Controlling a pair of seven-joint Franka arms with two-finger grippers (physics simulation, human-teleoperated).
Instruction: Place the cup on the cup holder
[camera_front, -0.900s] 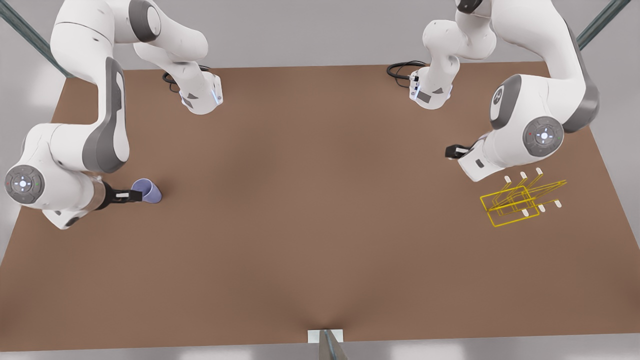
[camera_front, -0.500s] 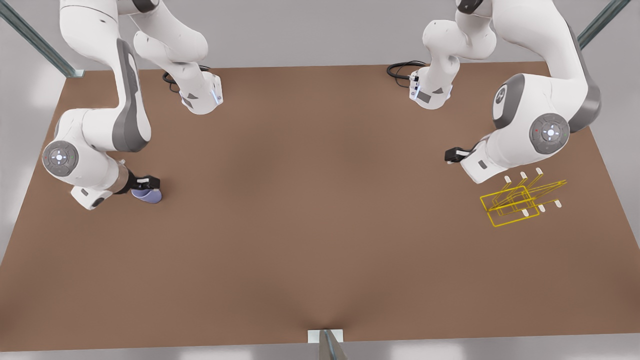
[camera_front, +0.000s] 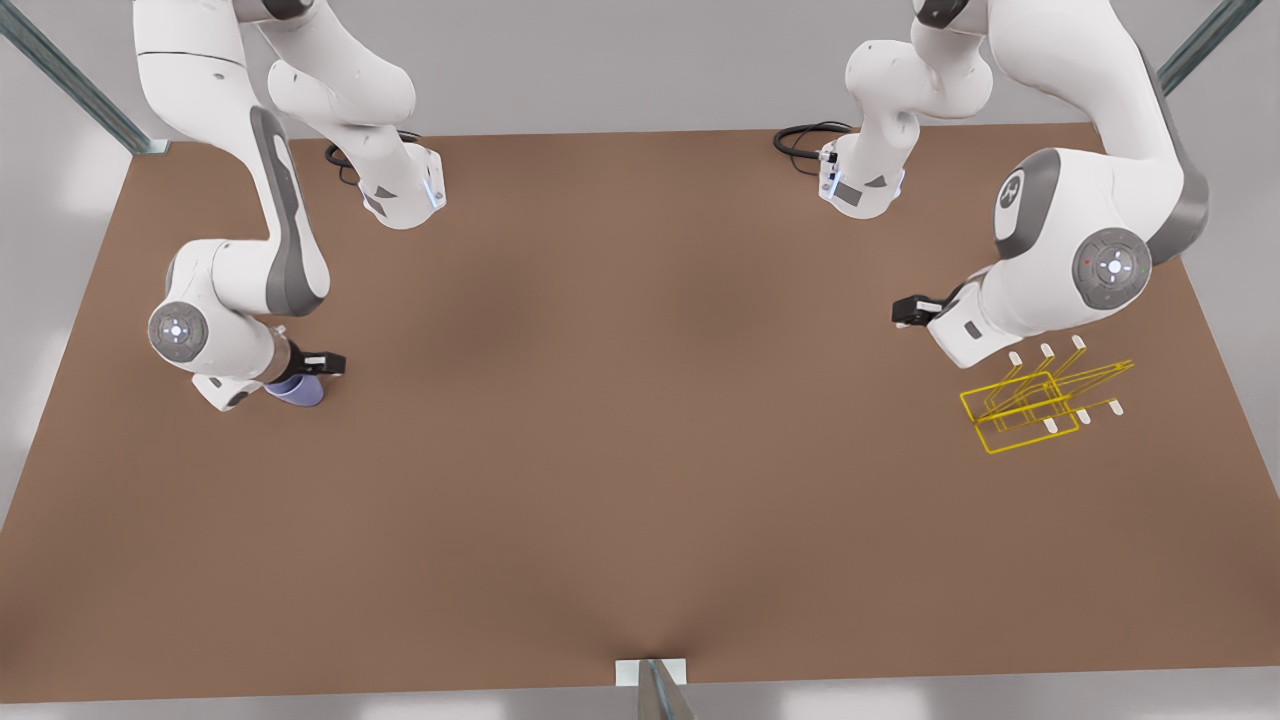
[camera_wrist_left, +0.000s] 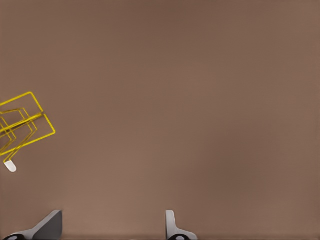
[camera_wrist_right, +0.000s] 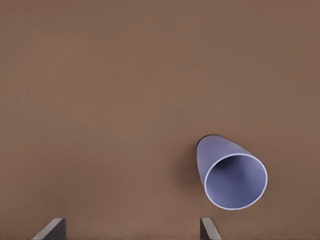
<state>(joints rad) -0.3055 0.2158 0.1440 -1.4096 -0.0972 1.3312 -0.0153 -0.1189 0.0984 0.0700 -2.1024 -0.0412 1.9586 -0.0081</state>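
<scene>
The lavender cup (camera_front: 300, 392) rests on the brown table at the front view's left, partly covered by my right arm's wrist. In the right wrist view the cup (camera_wrist_right: 232, 175) shows its open mouth and lies off to one side, beyond one fingertip (camera_wrist_right: 207, 228), not between the two. My right gripper (camera_front: 326, 363) (camera_wrist_right: 130, 234) hovers open just above the cup. The yellow wire cup holder (camera_front: 1030, 405) (camera_wrist_left: 24, 125) stands at the front view's right. My left gripper (camera_front: 906, 312) (camera_wrist_left: 111, 231) hangs open over bare table beside the holder, holding nothing.
Both arm bases (camera_front: 400, 195) (camera_front: 860, 185) with black cables sit at the table's far edge. A small white bracket (camera_front: 650, 672) marks the near edge. Bare brown tabletop (camera_front: 640, 400) stretches between cup and holder.
My right arm has swung toward the front view's right, bringing its wrist and gripper over the cup, which stays put. The left arm has only shifted slightly.
</scene>
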